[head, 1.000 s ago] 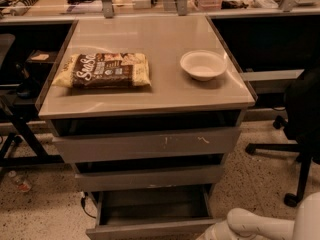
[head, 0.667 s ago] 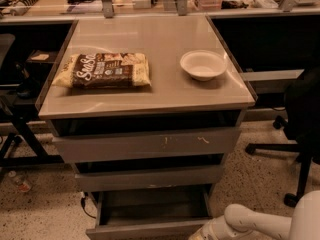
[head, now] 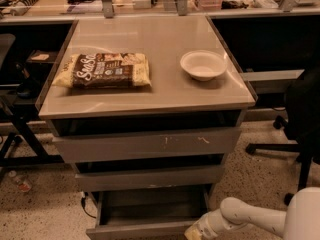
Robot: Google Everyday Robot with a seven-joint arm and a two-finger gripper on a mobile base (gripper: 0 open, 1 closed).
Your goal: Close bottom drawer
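Observation:
The bottom drawer of the grey cabinet stands pulled out, its shallow flat tray showing and its narrow front strip at the bottom edge of the view. Above it are the middle front and the wide top front with pale scratch marks. My white arm comes in from the lower right. The gripper is at the right end of the bottom drawer's front strip, partly cut off by the frame edge.
A snack bag and a white bowl lie on the cabinet top. A black office chair stands at the right. A dark desk frame stands at the left. A cable hangs by the drawer's left side.
My arm has moved left and forward, from the lower right corner to the right end of the bottom drawer's front. The drawer looks as far out as before.

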